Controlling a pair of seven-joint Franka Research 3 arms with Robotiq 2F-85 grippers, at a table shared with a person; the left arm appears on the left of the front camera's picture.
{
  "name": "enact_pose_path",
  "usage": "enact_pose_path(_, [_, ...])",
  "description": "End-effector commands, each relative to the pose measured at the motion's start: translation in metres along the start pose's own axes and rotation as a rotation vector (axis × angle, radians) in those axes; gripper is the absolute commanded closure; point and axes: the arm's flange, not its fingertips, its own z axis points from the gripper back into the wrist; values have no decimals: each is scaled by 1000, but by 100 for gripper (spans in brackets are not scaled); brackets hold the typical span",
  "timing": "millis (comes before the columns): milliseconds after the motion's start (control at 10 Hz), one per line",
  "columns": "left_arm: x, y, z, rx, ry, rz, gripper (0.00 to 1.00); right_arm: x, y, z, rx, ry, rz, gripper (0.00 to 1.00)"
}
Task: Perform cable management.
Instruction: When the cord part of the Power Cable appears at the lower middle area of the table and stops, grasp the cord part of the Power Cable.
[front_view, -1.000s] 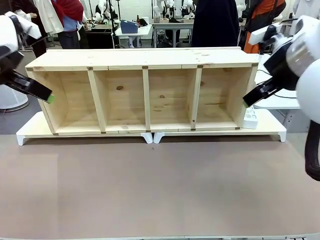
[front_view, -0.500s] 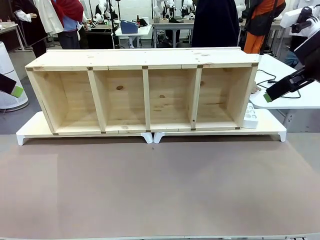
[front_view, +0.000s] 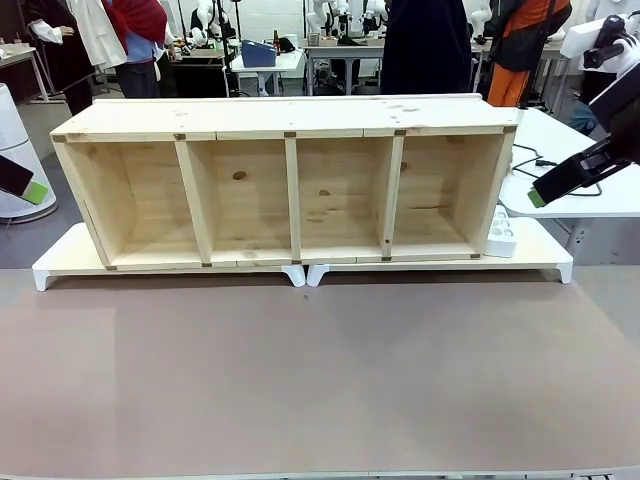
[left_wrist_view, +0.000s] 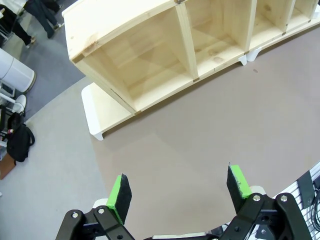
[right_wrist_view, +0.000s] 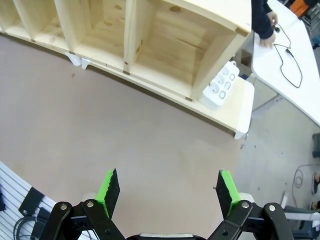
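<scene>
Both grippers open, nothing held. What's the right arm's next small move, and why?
Probably ease the right gripper toward the white power strip at the right end of the pale wooden four-bay shelf. Its jaws stand open and empty, and the thin black cable lies beyond on the white side table, by a person's hand.

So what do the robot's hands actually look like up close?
Both the left jaws and the right jaws are black and two-fingered, made of jointed links held by silver bolts. The left fingertips and the right fingertips wear bright green pads.
</scene>
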Motion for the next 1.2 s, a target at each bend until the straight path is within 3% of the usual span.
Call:
enact_pose_path(0, [-103,-14,-59,-15,-25,-24,0,-108,27,-58,18,-2,-3,0])
enact_pose_path(100, [0,0,0,0,0,0,0,0,0,0,0,0,0,0])
enact_pose_path(1100, [0,0,0,0,0,0,0,0,0,0,0,0,0,0])
